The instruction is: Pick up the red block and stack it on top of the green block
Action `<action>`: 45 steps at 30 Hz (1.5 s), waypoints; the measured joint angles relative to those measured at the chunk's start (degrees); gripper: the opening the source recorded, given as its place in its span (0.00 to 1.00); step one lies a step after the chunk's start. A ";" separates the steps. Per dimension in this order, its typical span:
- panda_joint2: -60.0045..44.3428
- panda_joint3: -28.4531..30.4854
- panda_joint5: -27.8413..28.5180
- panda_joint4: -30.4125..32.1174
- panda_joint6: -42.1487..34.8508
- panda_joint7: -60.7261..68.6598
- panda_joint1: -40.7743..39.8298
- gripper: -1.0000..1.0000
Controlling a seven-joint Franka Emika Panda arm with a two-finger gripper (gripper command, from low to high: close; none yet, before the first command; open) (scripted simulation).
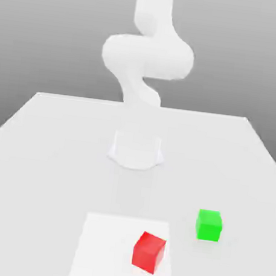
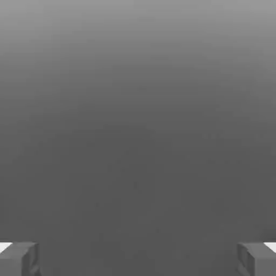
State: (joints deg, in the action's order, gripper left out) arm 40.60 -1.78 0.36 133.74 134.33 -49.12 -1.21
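The red block (image 1: 149, 252) sits on a pale square patch (image 1: 102, 251) near the table's front edge, turned slightly askew. The green block (image 1: 209, 224) rests on the white table (image 1: 41, 153), a short way behind the red one and toward the exterior view's right. The two blocks are apart. The white arm (image 1: 147, 56) rises from its base (image 1: 136, 151) at mid-table and bends upward, well above both blocks. In the hand view my gripper (image 2: 138, 259) is open, its grey fingertips (image 2: 19, 257) set wide apart with nothing between them, facing plain grey background.
The arm's round base stands in the middle of the table, behind both blocks. The table's far edge runs across the back, and its side edges slant in from the exterior view's left and right.
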 joint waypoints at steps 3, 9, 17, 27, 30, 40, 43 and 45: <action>-6.54 -2.24 0.47 2.45 3.17 -4.12 -1.50 0.50; -19.06 -5.97 1.81 7.13 9.27 -12.31 -3.76 0.50; -35.72 -8.74 3.66 13.35 17.34 -23.26 -4.63 0.50; -56.26 -5.72 7.38 15.96 30.85 -32.46 -1.08 0.50; -57.88 -4.94 8.11 15.73 32.22 -33.02 -0.46 0.00; -49.06 -7.63 3.51 17.13 24.95 -29.63 -2.14 0.00; -43.81 -10.51 0.87 19.61 22.25 -32.16 1.79 0.00; -40.54 -12.13 -1.06 21.79 21.24 -35.25 5.85 0.00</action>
State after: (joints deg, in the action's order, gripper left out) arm 0.06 -13.91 -0.70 155.53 155.56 -84.37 4.63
